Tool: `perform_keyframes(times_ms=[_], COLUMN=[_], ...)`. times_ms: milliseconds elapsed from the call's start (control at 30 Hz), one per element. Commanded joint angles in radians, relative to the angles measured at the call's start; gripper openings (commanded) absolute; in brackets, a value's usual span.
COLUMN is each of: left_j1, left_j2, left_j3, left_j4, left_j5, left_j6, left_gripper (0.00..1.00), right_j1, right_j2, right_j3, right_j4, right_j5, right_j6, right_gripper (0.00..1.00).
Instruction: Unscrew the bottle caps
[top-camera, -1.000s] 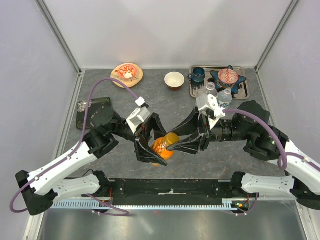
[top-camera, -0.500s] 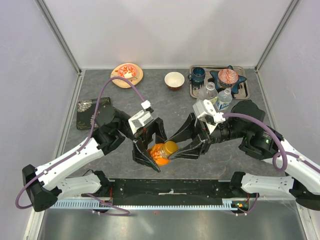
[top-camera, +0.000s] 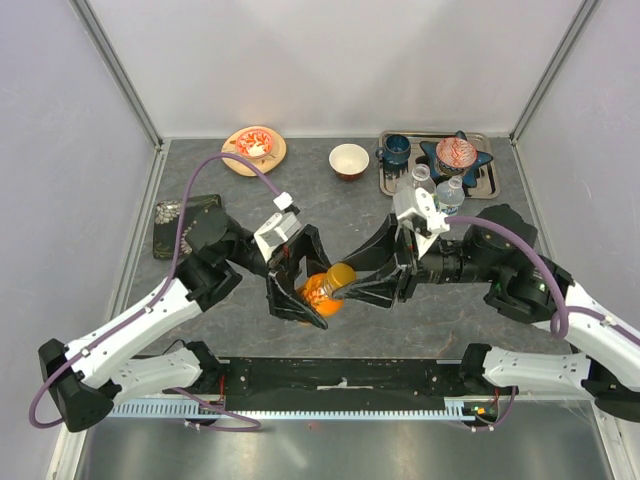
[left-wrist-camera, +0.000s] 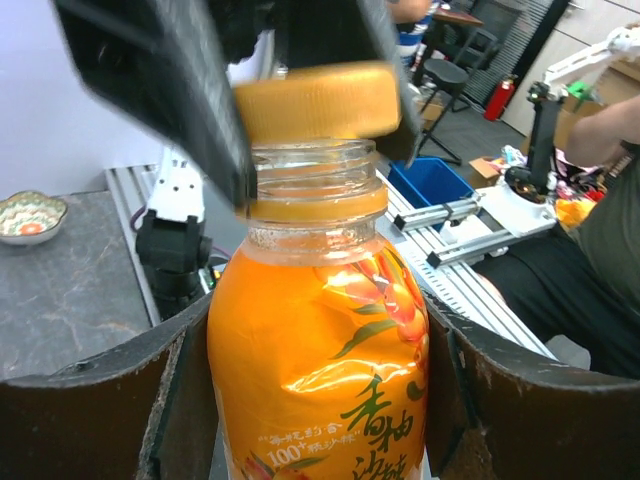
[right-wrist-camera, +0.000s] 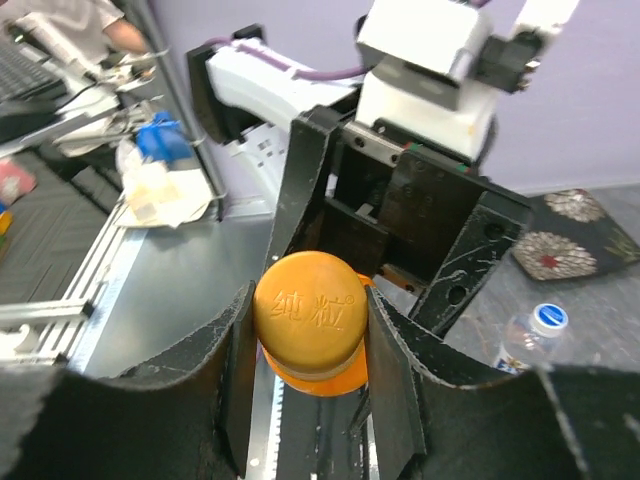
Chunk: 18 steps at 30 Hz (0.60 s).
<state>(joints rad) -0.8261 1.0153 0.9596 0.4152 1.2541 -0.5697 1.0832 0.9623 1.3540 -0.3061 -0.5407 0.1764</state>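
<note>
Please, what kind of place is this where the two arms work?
Probably a robotics lab test cell: a grey tabletop enclosed by plain white walls on aluminium posts, with an office chair and another white robot arm visible beyond it in the left wrist view.

Open tabletop (top-camera: 350, 215) between the arms; cluttered tray (top-camera: 487, 180) beyond.

Orange bottle (left-wrist-camera: 318, 350), orange cap (right-wrist-camera: 309, 312); label apparently leaf-patterned.

Orange bottle (left-wrist-camera: 318, 370) in my left claw (left-wrist-camera: 318, 420), label reading "100+" beside large Chinese characters, partly legible, orange cap (right-wrist-camera: 309, 312) in my right claw (right-wrist-camera: 305, 355), top embossed with two Chinese characters
</note>
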Motion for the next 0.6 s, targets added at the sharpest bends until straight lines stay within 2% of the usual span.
perform_keyframes(times_ms=[0, 167, 200, 333, 433, 567], left_j1=[0.03, 0.03, 0.031, 0.03, 0.03, 0.03], left_j2=[-0.011, -0.037, -0.05, -0.131, -0.237, -0.365], left_j3=[-0.018, -0.033, -0.035, -0.044, -0.067, -0.082], left_j4=[-0.174, -0.22, -0.252, -0.357, -0.409, -0.479], left_j5=[-0.133, -0.179, -0.188, -0.298, -0.424, -0.574], left_j6=[0.114, 0.158, 0.169, 0.235, 0.272, 0.315], left_gripper=[0.23, 0.23, 0.23, 0.23, 0.23, 0.23], right_j1=[0.021, 0.023, 0.021, 0.021, 0.021, 0.023], right_j2=[-0.089, -0.138, -0.151, -0.137, -0.105, -0.039], right_j3=[0.057, 0.019, 0.011, -0.099, -0.25, -0.404], right_j4=[0.107, 0.098, 0.082, -0.089, -0.14, -0.105], right_j5=[0.194, 0.483, 0.63, 0.984, 1.099, 1.095], right_j6=[0.066, 0.066, 0.066, 0.101, 0.185, 0.277], right_gripper=[0.0, 0.0, 0.0, 0.0, 0.0, 0.0])
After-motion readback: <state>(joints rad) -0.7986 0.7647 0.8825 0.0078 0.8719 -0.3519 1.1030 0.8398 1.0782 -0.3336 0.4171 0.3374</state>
